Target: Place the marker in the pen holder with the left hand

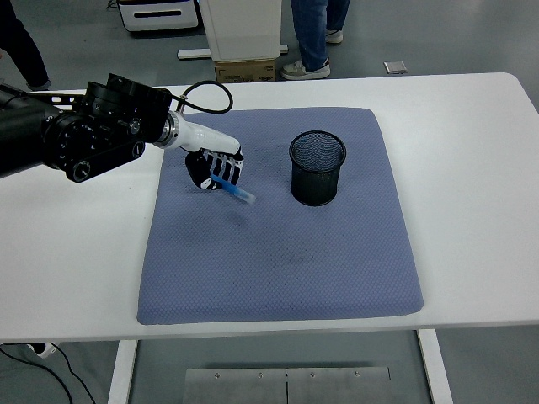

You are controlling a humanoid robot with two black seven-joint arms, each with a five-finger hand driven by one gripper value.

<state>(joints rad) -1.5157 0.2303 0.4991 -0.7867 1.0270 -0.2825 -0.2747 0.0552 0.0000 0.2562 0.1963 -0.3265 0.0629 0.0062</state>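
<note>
White and wide, the desk (472,151) fills most of the view, and a big blue-grey mat (337,269) lies flat on it. Behind the desk is a grey floor. A person's legs (313,34) in blue jeans stand there at the top, next to a white cabinet (240,25) and a small cardboard box (246,70).

From the left edge comes the robot's black left arm (76,139), with a black cable (206,88) looping over it. At its end is the left hand (216,168), white and black, over the top left part of the mat. Its fingers are curled tight around a blue marker (232,187). The marker is tilted, and its free end sticks out down and to the right of the hand. I cannot tell if that end touches the mat.

Further right stands the pen holder (317,167), a round black mesh cup. It is upright on the mat, near the hand but apart from it. The marker is not in it yet.
</note>
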